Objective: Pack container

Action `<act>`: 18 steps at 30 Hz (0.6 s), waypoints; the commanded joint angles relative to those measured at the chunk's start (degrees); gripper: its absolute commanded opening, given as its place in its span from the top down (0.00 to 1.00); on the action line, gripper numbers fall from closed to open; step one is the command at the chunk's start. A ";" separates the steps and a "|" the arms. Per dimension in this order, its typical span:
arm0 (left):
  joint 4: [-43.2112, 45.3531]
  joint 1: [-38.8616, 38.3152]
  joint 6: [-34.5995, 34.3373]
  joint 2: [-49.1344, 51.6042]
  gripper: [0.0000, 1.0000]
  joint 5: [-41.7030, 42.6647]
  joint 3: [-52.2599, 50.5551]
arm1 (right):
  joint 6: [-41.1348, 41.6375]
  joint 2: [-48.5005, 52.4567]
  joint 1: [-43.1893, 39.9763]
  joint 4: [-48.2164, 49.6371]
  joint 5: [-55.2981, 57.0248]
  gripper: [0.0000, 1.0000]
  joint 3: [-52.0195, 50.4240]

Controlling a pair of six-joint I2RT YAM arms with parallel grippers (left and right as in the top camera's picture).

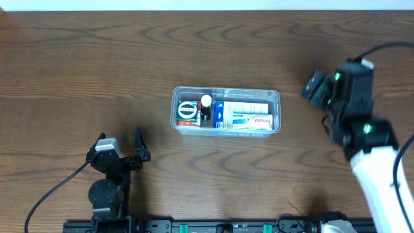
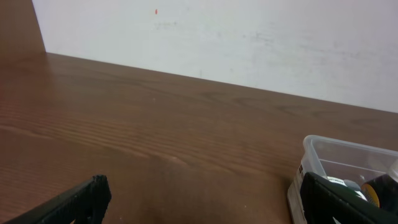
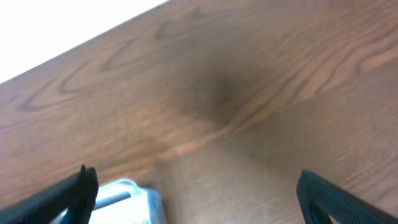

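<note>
The clear plastic container (image 1: 226,95) stands at the middle of the table. It holds a square green box with a round white label (image 1: 188,109), a small dark bottle with a white cap (image 1: 206,106) and white-and-blue boxes (image 1: 249,118). My left gripper (image 1: 119,141) is open and empty, near the front edge to the container's lower left. In the left wrist view (image 2: 205,202) the container's corner (image 2: 336,149) shows at the right. My right gripper (image 1: 315,89) is open and empty, to the right of the container. In the right wrist view (image 3: 199,196) a container corner (image 3: 134,198) shows blurred at lower left.
The table is dark brown wood (image 1: 97,65). A white wall (image 2: 249,37) rises behind its far edge. Black cables run from both arms, at the front left (image 1: 55,194) and far right (image 1: 388,48).
</note>
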 commanded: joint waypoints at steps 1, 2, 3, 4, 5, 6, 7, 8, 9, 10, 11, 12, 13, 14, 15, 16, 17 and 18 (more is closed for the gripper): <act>-2.54 0.28 -0.22 0.17 0.02 -0.61 -0.63 | -0.42 -6.56 1.18 6.32 5.42 0.01 -9.05; -2.54 0.28 -0.22 0.17 0.02 -0.61 -0.63 | -1.38 -9.14 1.16 9.35 5.33 0.01 -12.17; -2.54 0.28 -0.22 0.17 0.02 -0.61 -0.63 | -2.51 -11.45 1.16 11.65 5.09 0.01 -14.73; -2.54 0.28 -0.22 0.17 0.02 -0.61 -0.63 | -4.00 -13.68 1.16 13.57 4.59 0.01 -17.07; -2.54 0.28 -0.22 0.17 0.02 -0.61 -0.63 | -6.01 -16.37 1.16 15.54 3.91 0.01 -19.58; -2.54 0.28 -0.22 0.17 0.02 -0.61 -0.63 | -8.37 -19.06 1.16 17.03 3.02 0.01 -21.88; -2.54 0.28 -0.22 0.17 0.02 -0.59 -0.63 | -10.88 -21.73 1.16 17.94 1.84 0.01 -23.96; -2.54 0.28 -0.22 0.17 0.02 -0.61 -0.63 | -12.63 -23.65 1.16 18.36 0.92 0.01 -25.35; -2.54 0.28 -0.22 0.17 0.02 -0.61 -0.63 | -14.84 -26.27 1.16 18.82 -0.35 0.01 -27.21; -2.54 0.28 -0.22 0.17 0.02 -0.61 -0.63 | -16.59 -28.52 1.16 19.02 -1.40 0.01 -28.76; -2.54 0.28 -0.22 0.17 0.02 -0.61 -0.63 | -18.36 -31.50 1.16 19.43 -2.43 0.01 -30.80; -2.54 0.28 -0.22 0.17 0.02 -0.59 -0.63 | -19.43 -33.77 1.16 19.65 -3.13 0.01 -32.35; -2.54 0.28 -0.22 0.17 0.02 -0.61 -0.63 | -20.02 -36.85 1.16 19.89 -3.28 0.01 -34.34; -2.54 0.28 -0.22 0.17 0.02 -0.61 -0.63 | -20.17 -38.82 1.16 20.06 -3.39 0.01 -35.58; -2.54 0.28 -0.22 0.17 0.02 -0.61 -0.63 | -20.17 -41.07 1.16 20.11 -3.37 0.01 -36.98; -2.54 0.28 -0.22 0.17 0.02 -0.61 -0.63 | -20.15 -43.52 1.16 20.31 -3.39 0.01 -38.51; -2.54 0.28 -0.22 0.17 0.02 -0.61 -0.63 | -20.15 -45.66 1.16 20.65 -3.39 0.01 -39.89; -2.54 0.28 -0.22 0.17 0.02 -0.61 -0.63 | -20.15 -47.19 1.16 21.11 -3.48 0.01 -40.96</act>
